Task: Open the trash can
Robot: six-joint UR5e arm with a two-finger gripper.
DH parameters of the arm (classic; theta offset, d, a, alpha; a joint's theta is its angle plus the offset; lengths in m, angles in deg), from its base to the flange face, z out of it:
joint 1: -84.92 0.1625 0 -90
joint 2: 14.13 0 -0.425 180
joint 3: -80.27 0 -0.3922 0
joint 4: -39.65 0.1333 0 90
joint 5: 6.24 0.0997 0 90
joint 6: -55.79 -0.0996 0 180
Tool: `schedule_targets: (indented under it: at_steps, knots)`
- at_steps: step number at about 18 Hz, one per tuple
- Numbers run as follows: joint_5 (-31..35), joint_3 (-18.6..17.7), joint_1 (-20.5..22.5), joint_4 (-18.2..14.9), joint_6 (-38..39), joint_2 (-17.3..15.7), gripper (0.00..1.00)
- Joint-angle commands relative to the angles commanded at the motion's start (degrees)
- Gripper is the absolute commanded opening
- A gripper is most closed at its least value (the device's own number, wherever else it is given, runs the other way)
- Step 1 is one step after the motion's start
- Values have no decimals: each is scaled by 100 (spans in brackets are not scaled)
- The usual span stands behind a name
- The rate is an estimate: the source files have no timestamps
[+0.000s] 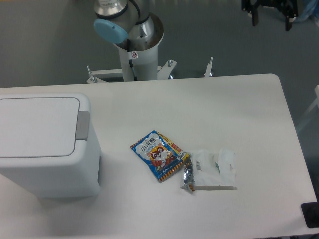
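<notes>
The trash can [47, 149] is a large white boxy bin at the left of the table. Its flat white lid [37, 127] lies down flat, with the grey push tab [83, 131] on its right edge. My gripper [271, 19] hangs at the top right of the view, far from the bin and beyond the table's far edge. Its two dark fingers stand apart with nothing between them, and its upper part is cut off by the frame.
A blue snack packet [159, 156] lies mid-table, right of the bin. Beside it lie a small silver wrapper [188, 178] and a crumpled white packet [214, 169]. The arm's base column [135, 50] stands behind the table's far edge. A dark object [311, 215] sits at the right edge.
</notes>
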State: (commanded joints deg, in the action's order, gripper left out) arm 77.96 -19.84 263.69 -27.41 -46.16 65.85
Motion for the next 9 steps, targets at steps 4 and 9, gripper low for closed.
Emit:
schedule_targets:
  at_steps: [4,9]
  knots:
    - [-9,-35,-9,0,-9,0,100]
    - [-44,-44,-166,-53,17,-79,100]
